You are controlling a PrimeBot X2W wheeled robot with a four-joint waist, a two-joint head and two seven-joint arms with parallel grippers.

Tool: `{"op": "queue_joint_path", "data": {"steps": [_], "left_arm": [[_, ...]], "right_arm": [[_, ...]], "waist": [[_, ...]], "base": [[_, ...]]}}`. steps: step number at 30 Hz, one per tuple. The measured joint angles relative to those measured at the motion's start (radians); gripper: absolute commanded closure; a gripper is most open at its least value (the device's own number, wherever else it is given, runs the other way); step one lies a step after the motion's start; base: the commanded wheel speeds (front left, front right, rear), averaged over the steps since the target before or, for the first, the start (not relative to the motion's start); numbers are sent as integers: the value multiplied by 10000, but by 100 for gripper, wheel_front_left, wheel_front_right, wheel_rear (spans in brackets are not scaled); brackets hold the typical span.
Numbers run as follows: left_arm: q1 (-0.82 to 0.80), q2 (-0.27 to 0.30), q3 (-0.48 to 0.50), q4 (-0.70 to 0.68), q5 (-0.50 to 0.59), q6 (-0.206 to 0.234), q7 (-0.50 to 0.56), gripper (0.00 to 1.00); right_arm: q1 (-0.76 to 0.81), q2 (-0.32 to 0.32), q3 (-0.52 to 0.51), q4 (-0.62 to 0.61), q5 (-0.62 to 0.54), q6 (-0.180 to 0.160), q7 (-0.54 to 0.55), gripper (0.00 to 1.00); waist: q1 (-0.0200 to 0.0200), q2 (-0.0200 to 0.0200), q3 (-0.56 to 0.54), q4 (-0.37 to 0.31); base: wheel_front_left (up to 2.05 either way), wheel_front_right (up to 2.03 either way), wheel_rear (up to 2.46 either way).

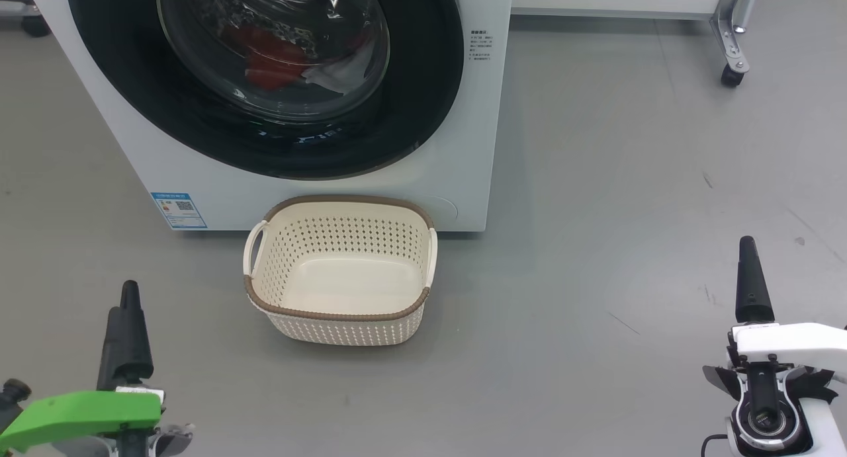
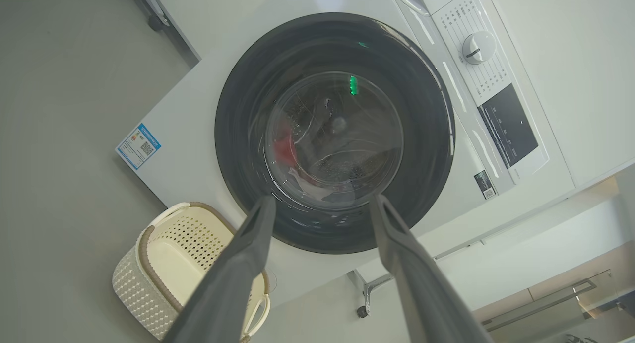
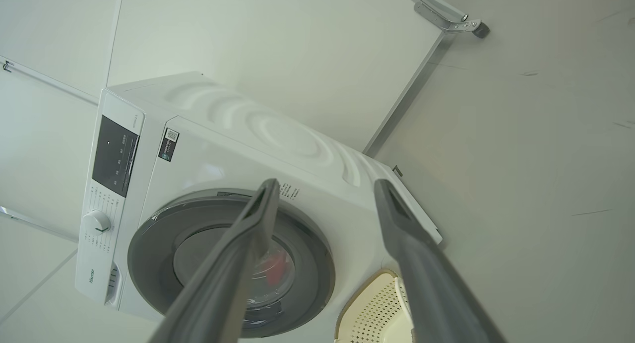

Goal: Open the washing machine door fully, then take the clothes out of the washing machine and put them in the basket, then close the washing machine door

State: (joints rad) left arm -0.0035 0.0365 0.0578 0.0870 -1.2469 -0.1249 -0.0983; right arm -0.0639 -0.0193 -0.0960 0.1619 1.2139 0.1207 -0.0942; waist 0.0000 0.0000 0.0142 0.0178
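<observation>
At the near left we see the left gripper (image 1: 126, 308), dark fingers pointing toward the washer; in the left wrist view its fingers (image 2: 238, 263) stand spread wide, and it has hold of nothing. Farther off and a little to the right, a blue label sticker (image 1: 178, 210) sits on the lower left corner of the washing machine (image 1: 304, 192), a white box on the grey floor (image 1: 628, 179). We find the washing machine door (image 1: 218, 139) lying closed against the front, its black rim glossy; through the glass bowl we make out the clothes (image 1: 271, 63) inside the drum, red fabric with a white piece at its right. The basket (image 1: 337, 315) stands on the floor just in front of the washer, below the door, its cream bottom bare. Right of the door, small printed text (image 1: 482, 45) marks the white front; at the far right stands a metal leg on a caster (image 1: 731, 73). At the near right we see the right gripper (image 1: 751, 278), well apart from the washer; in the right wrist view its fingers (image 3: 412, 243) gape just as wide, gripping nothing.
</observation>
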Motion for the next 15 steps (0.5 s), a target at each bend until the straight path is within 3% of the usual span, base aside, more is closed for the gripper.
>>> {"op": "queue_joint_path", "data": {"steps": [15], "left_arm": [[24, 234, -602, -345, 3058, 0, -514, 0]], "right_arm": [[-108, -71, 389, -253, -2088, -130, -522, 0]], "waist": [[0, 0, 65, 73]], "base": [[0, 0, 0]]}}
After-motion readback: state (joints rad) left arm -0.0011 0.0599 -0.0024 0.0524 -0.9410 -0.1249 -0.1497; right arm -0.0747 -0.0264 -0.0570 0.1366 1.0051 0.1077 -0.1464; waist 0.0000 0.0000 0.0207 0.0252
